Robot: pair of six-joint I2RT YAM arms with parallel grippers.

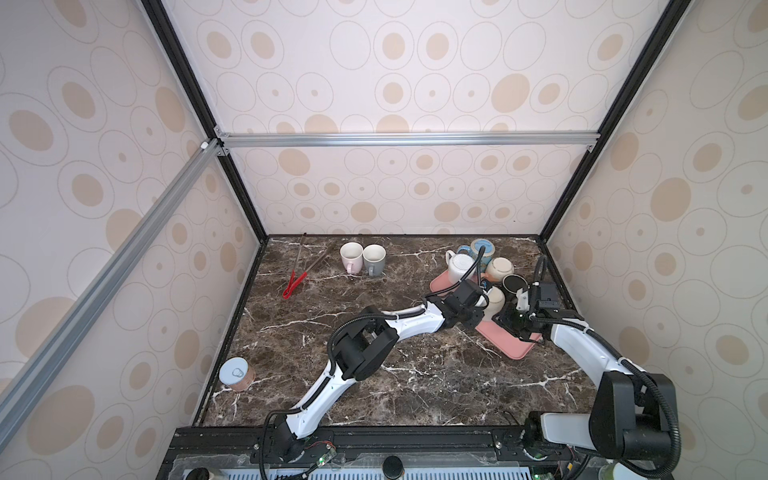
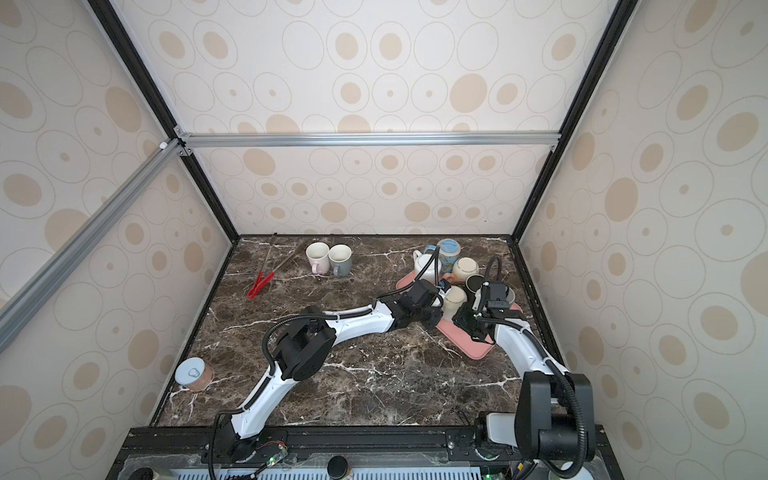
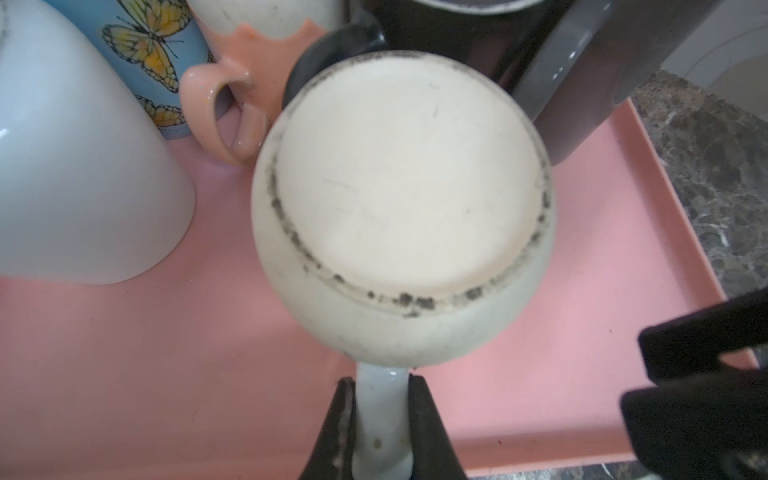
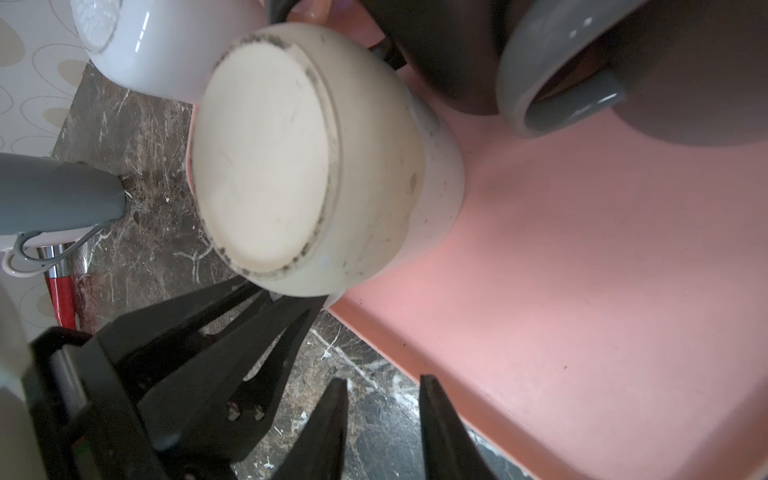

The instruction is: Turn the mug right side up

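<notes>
A cream ceramic mug (image 3: 399,199) stands base-up on the pink plastic tray (image 3: 166,374), among other mugs (image 3: 83,158), at the right rear of the dark marble tabletop (image 1: 415,395). The left hand (image 3: 382,384) pinches the mug's pale handle between its black fingers. The right hand (image 4: 382,386) hovers near the tray's edge, narrowly parted and empty.

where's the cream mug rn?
Right side in both top views: cream mug, upside down on the pink tray, near the black mug, its handle in the left gripper.
</notes>
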